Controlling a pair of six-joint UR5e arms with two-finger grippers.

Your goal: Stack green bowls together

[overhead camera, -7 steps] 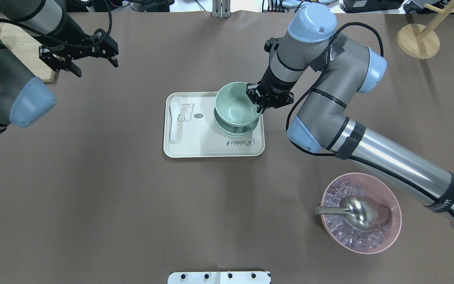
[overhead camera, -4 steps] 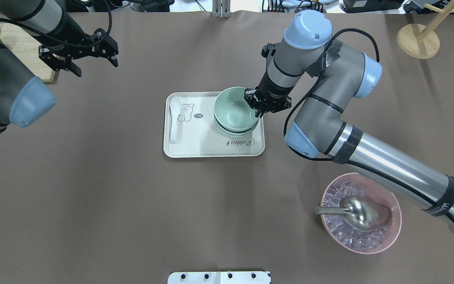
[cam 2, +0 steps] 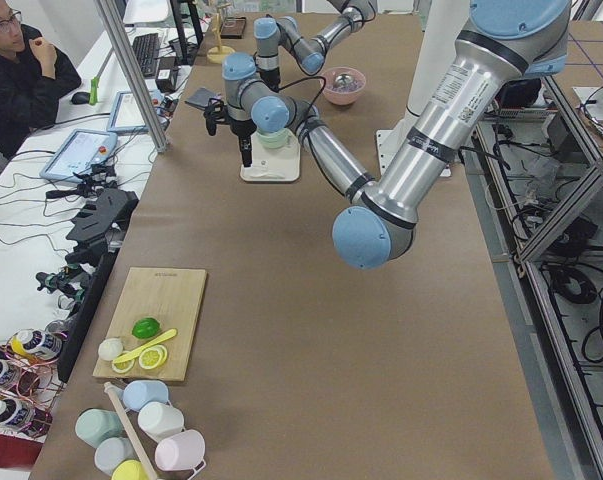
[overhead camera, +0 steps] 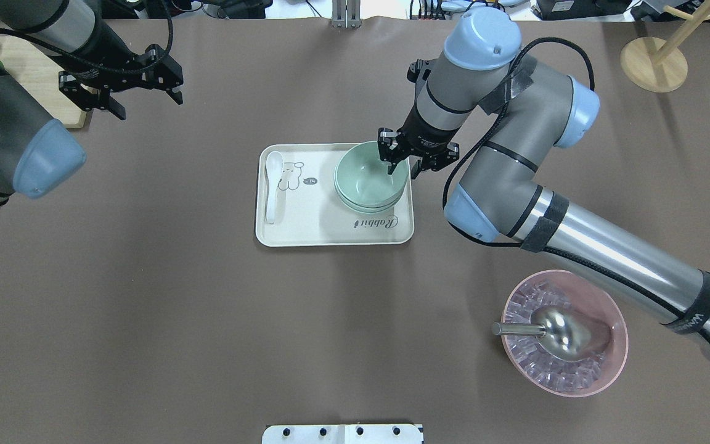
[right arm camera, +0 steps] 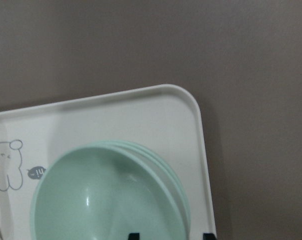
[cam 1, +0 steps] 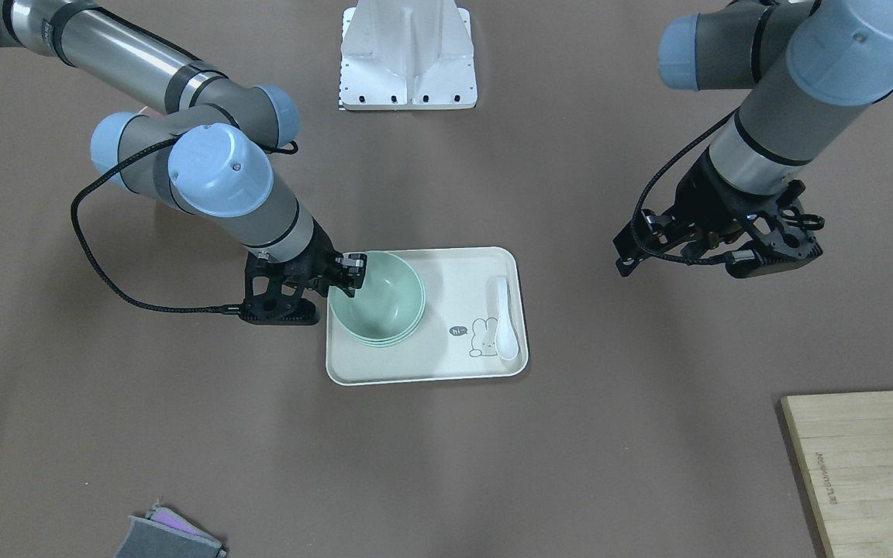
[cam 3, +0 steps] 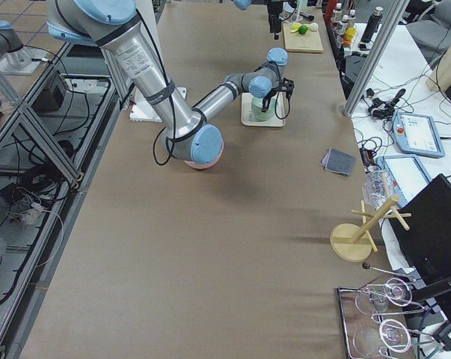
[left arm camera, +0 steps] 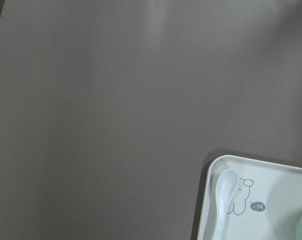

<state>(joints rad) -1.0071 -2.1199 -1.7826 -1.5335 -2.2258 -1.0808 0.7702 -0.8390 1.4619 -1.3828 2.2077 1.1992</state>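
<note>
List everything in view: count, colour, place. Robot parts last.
green bowls: three, pale mint, nested in one stack at the tray's end nearest the right arm
tray: one, cream, table centre
spoon: one, white, on the tray's other end
pink bowl: one, holds ice cubes and a metal scoop, robot's near right
cutting board: one, wood, robot's far left
mug tree: one, wood, robot's far right
grey cloth: one, operators' edge
left gripper: black, jaws open, above bare table
right gripper: black, jaws open, straddling the stack's rim
</note>
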